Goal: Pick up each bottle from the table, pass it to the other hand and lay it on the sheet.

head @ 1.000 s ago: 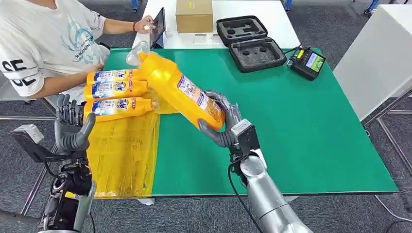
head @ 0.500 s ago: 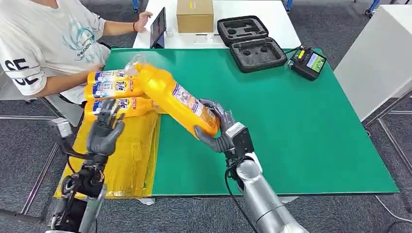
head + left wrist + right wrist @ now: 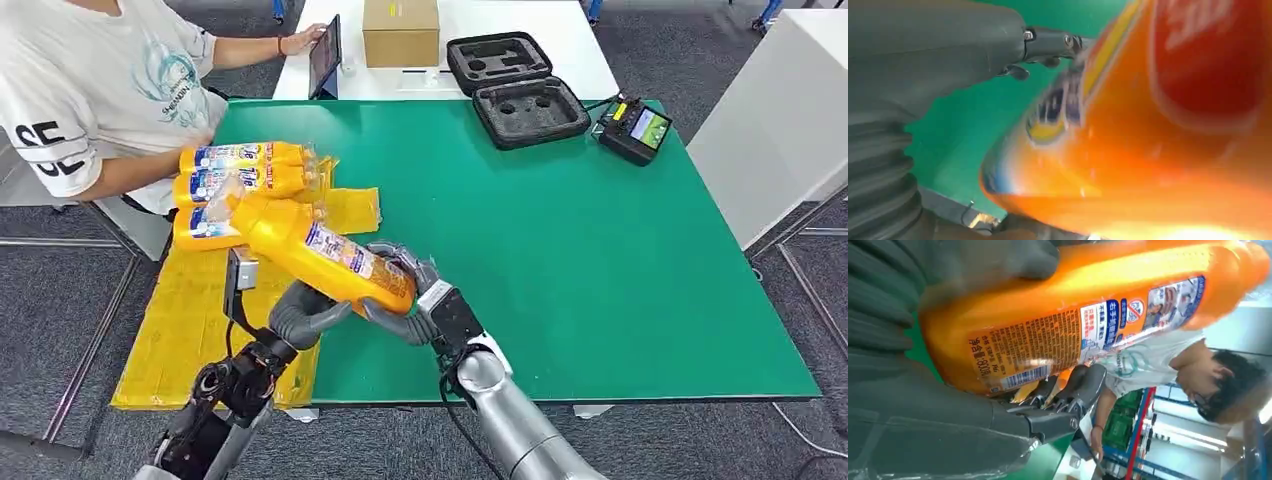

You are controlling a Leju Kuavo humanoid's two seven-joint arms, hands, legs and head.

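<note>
Over table (image 3: 600,220) — bottle (image 3: 320,255) cap aims far-left.

A green mat (image 3: 560,220) covers the work table, which stands on a grey carpet floor (image 3: 60,290). Behind it a white table (image 3: 520,25) carries a cardboard box (image 3: 400,30), an open black foam-lined case (image 3: 515,88) and a dark tablet (image 3: 325,55) standing on edge. A small black device with a lit screen (image 3: 634,128) lies at the far right edge of the green mat. To the right stands a white cabinet (image 3: 790,110) with metal legs beside it. A person in a white printed T-shirt (image 3: 95,85) sits at the left side of the table, 1 hand on the tablet. The light is even and bright.
</note>
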